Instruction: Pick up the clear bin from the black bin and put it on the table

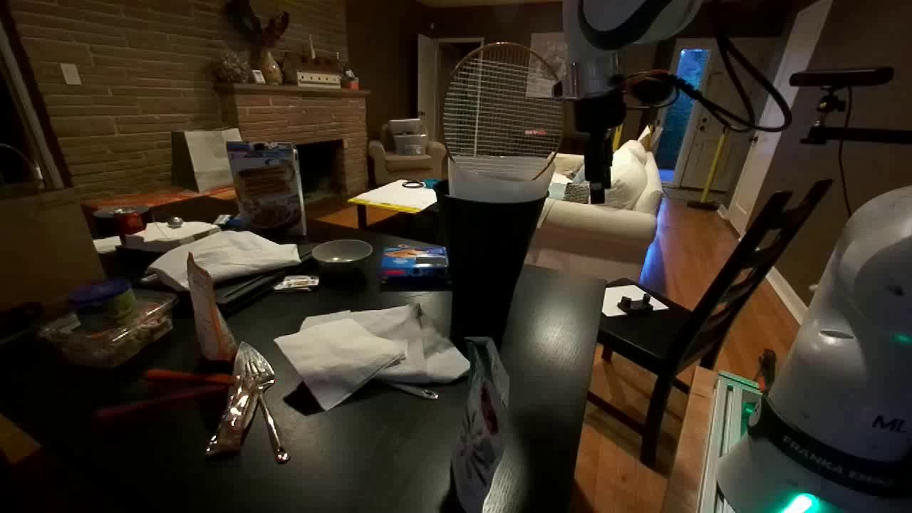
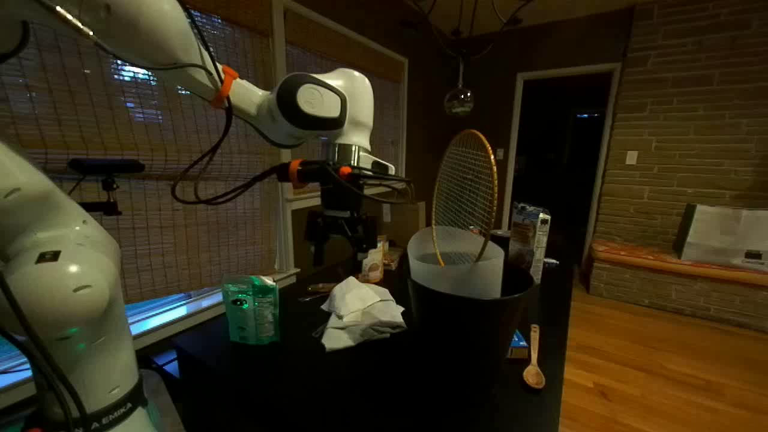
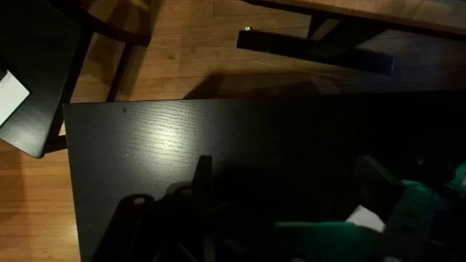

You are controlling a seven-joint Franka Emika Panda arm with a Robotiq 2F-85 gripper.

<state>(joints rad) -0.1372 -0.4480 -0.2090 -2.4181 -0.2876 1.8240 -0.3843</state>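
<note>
The clear bin [image 1: 495,182] is nested inside the black bin [image 1: 491,256]. Only its translucent upper part shows above the black rim; the rest is hidden. In an exterior view the clear bin [image 2: 456,279] holds an upright racket [image 2: 465,192] and the black bin [image 2: 468,348] stands upright. Both bins stand on the dark table [image 1: 548,320]. My gripper [image 2: 340,253] is open and empty in the air beside the bins, apart from them. It also shows edge-on in an exterior view [image 1: 598,192]. In the wrist view the gripper's fingers [image 3: 285,163] are wide apart above the table [image 3: 153,142]; neither bin can be made out there.
White cloths [image 1: 356,349] lie before the black bin. A green pouch [image 2: 251,309], a blue box [image 1: 415,263], a bowl [image 1: 342,255], a tall food box [image 1: 265,187] and a wooden spoon [image 2: 533,366] are around. A chair [image 1: 648,331] stands by the table's edge.
</note>
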